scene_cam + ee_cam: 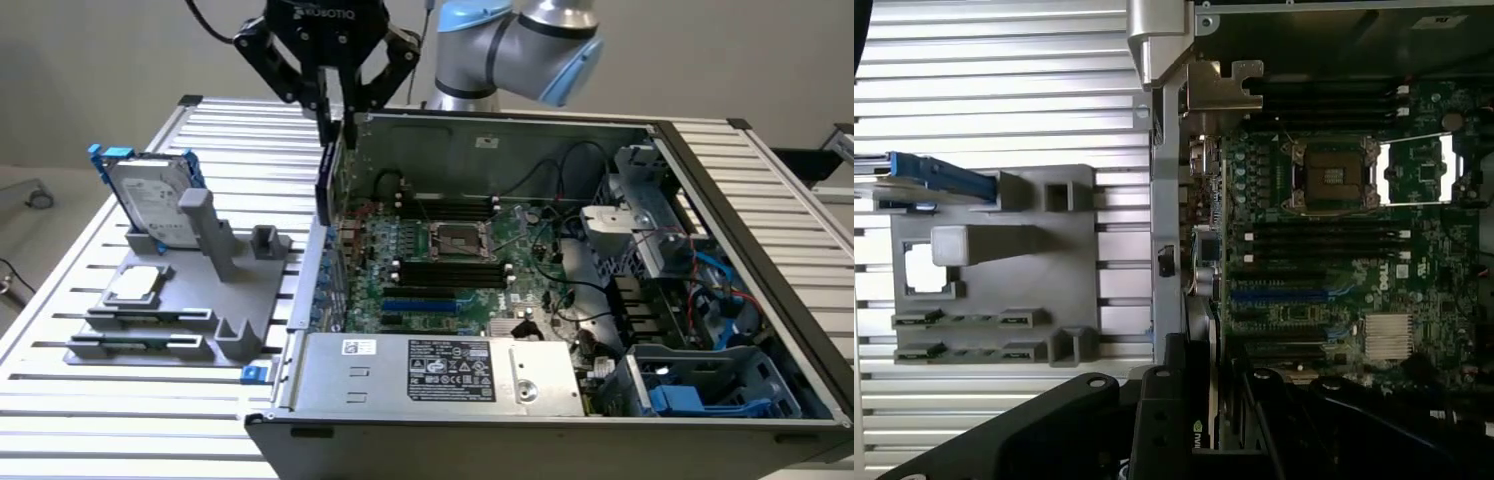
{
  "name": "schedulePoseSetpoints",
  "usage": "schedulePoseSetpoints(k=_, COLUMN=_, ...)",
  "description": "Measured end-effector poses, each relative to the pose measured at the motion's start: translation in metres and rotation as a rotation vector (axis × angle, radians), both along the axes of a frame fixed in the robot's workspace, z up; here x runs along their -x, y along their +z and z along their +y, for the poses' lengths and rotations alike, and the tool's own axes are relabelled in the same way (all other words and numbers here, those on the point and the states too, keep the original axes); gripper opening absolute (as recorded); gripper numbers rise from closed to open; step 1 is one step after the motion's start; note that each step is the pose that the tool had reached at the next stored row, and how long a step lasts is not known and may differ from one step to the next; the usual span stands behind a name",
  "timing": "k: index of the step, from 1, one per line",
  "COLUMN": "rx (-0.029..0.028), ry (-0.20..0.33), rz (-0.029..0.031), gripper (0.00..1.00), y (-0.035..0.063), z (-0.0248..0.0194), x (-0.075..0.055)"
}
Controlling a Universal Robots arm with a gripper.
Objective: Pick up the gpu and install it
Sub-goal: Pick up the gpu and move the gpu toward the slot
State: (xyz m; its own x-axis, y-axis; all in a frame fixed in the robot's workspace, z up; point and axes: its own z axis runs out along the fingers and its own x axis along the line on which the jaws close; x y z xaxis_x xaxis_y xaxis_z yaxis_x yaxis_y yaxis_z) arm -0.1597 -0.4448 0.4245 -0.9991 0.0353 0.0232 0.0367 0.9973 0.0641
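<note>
One gripper (334, 112) is clamping the gpu (324, 185) by its upper edge, jaws closed on it. The card is hanging upright (edge-on) at the open computer case's (747, 300) wall on the exterior view's left, beside the motherboard (454, 250). The grey fixture (254, 290) is carrying a hard drive (144, 195) farther left.

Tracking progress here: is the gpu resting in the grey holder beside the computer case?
No, the gpu hangs upright in the tool at the open case's edge, apart from the grey holder.
</note>
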Motion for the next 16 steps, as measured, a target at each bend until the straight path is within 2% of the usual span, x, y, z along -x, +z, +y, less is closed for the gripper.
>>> schedulePoseSetpoints(k=4, rx=-0.0001, ry=0.0, rz=-0.0001, gripper=0.26, y=-0.0025, z=0.0, x=-0.018)
schedulePoseSetpoints(k=16, rx=0.0023, ry=0.0, rz=-0.0001, gripper=0.26, y=-0.0243, z=0.0005, x=-0.073)
